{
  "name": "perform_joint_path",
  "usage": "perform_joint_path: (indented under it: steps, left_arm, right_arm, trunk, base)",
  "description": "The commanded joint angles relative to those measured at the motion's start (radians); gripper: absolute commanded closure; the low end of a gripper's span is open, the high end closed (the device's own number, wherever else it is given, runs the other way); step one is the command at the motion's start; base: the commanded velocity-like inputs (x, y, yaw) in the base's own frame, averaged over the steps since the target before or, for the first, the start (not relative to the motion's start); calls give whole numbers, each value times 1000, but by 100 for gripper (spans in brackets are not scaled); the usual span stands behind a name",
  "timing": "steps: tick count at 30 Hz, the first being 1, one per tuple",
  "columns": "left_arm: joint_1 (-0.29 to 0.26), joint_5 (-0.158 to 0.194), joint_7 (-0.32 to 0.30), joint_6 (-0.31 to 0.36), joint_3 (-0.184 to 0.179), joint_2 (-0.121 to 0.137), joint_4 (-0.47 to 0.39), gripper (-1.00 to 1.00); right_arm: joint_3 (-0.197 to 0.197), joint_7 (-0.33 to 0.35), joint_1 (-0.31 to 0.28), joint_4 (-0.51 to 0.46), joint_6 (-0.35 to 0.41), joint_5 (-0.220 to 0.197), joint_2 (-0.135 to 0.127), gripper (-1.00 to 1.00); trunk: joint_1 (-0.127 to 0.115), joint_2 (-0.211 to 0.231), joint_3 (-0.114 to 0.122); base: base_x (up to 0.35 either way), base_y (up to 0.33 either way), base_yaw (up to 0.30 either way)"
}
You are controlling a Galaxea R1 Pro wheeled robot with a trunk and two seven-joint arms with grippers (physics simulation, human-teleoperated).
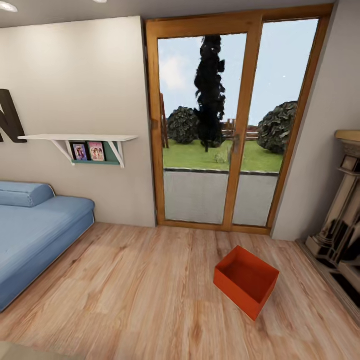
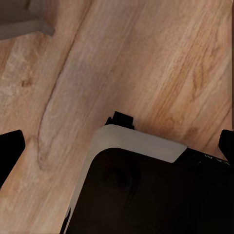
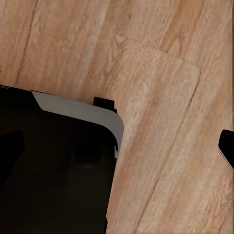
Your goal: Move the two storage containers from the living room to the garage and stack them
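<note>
Tools (image 2: 117,146) point down over wood floor (image 1: 150,290).

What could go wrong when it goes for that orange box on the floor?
The storage container sits skewed on the wood floor, so a two-armed grab could catch it unevenly. It lies near the fireplace and the glass door, leaving little room to turn. Just one bin is in sight; the second must still be found.

Wood floor (image 1: 125,280) (blue sofa (image 1: 35,235)), glass doors (image 1: 225,130).
</note>
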Motion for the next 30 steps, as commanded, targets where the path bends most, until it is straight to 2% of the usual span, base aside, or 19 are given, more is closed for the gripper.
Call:
perform_joint_path:
  steps: [1, 11, 30]
  left_arm:
    - [-1, 8, 2, -2, -9, 0, 0, -100]
    - [-1, 8, 2, -2, -9, 0, 0, -100]
    - [-1, 8, 2, -3, -9, 0, 0, -100]
  right_arm:
    - [8, -3, -2, 3, -5, -4, 0, -100]
    - [8, -3, -1, 3, -5, -5, 0, -100]
    - [8, -3, -1, 3, -5, -5, 0, -100]
  trunk:
    - [1, -1, -1]
    - [1, -1, -1]
    - [1, -1, -1]
  base:
    - [322, 0, 0]
    - [322, 0, -36]
    - [322, 0, -263]
